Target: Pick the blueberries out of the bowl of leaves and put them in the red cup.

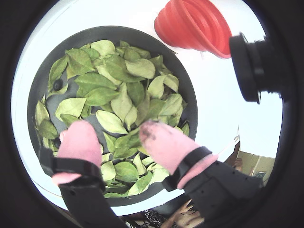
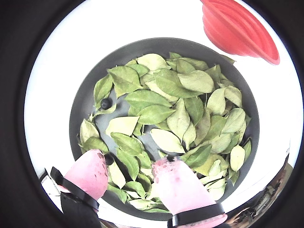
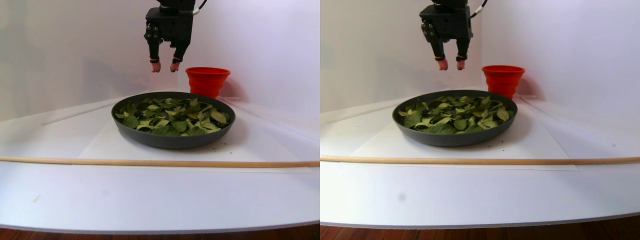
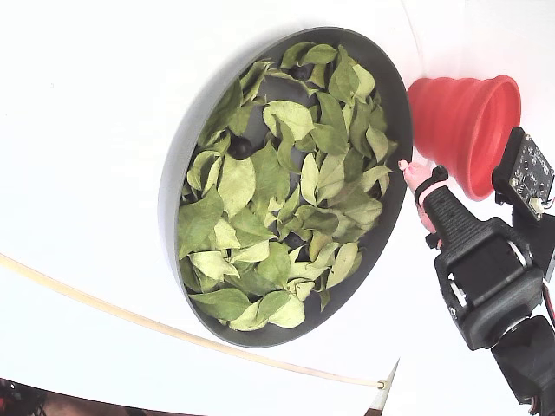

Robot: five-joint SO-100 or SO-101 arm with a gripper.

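Observation:
The dark grey bowl (image 1: pixel 42 76) (image 2: pixel 83 95) (image 4: pixel 178 173) is filled with loose green leaves (image 1: pixel 118 90) (image 2: pixel 171 104) (image 4: pixel 277 199). One of the blueberries (image 1: pixel 57 84) (image 2: pixel 105 103) lies bare near the bowl's left side in both wrist views. Another blueberry (image 2: pixel 109 159) sits beside the left pink fingertip. In the fixed view, dark blueberries (image 4: pixel 240 147) (image 4: pixel 295 240) show among the leaves. The red cup (image 1: pixel 194 23) (image 2: pixel 237 28) (image 3: pixel 207 80) (image 4: pixel 464 121) stands just outside the rim. My gripper (image 1: pixel 114 128) (image 2: pixel 129 159) (image 3: pixel 165 66) hangs open and empty, well above the bowl.
A thin wooden stick (image 3: pixel 150 162) (image 4: pixel 173 328) lies across the table in front of the bowl. A white sheet (image 3: pixel 100 145) lies under the bowl. A white wall (image 3: pixel 260 40) rises behind the cup. The table's front edge (image 3: pixel 150 227) is near the stereo camera.

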